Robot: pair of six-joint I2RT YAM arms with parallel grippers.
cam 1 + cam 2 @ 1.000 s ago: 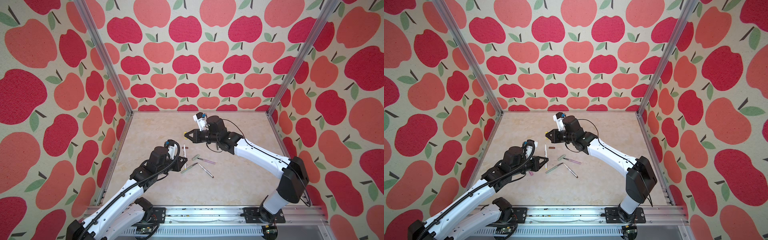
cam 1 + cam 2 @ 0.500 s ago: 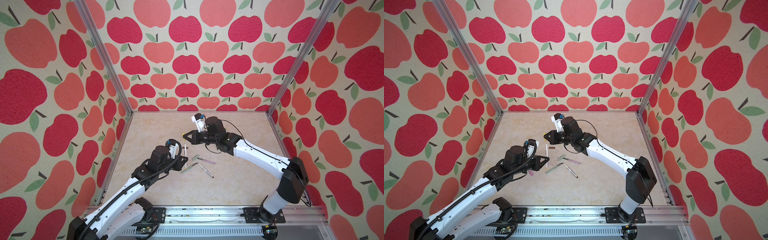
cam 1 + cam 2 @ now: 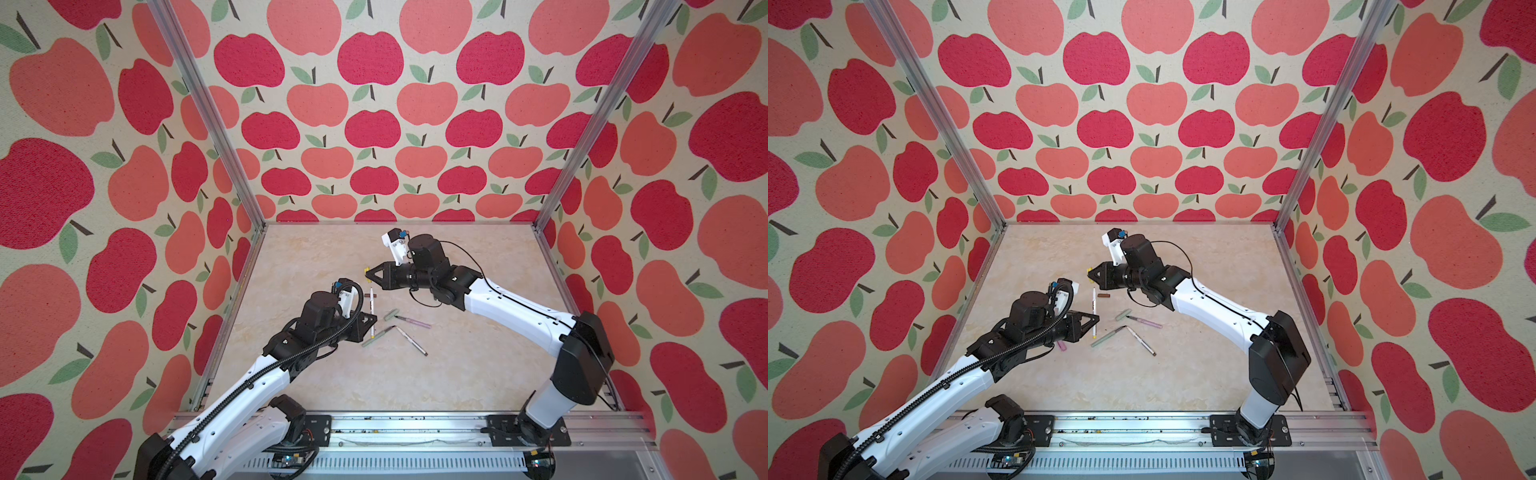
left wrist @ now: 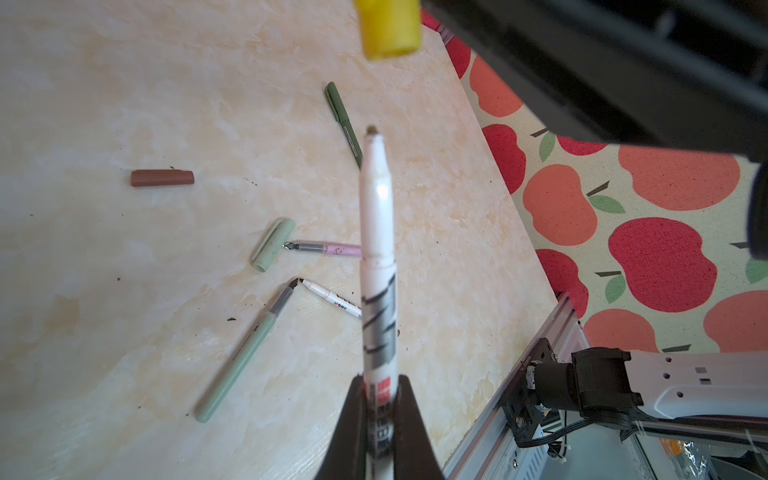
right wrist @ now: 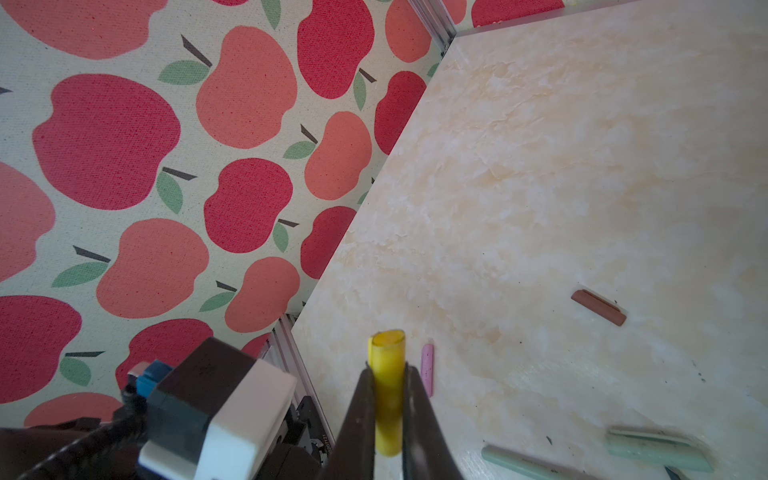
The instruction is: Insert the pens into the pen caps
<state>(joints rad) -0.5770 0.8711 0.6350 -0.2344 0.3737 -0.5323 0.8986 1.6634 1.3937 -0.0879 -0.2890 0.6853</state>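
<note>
The right claw (image 3: pixel 368 272), pinching the stubby yellow plastic cap (image 5: pixel 387 399), has edged leftward toward the tip of the white-grey marker pen (image 4: pixel 377 232), which the left claw (image 4: pixel 379 380) pinches above the desk (image 3: pixel 457 374); a gap remains, so insertion is pending.

All clutter sat on the table (image 3: pixel 457 374), centre.
Held cap (image 3: pixel 367 272) was behind held pen (image 3: pixel 371 309); loose cap (image 3: pixel 375 295) just right of it; four pens (image 3: pixel 411 340) plus another cap (image 3: pixel 391 314) lay further right.

A robot test booth — apple-print walls (image 3: pixel 374 124), aluminium frame (image 3: pixel 210 116), marbled tabletop (image 3: pixel 415 382).
</note>
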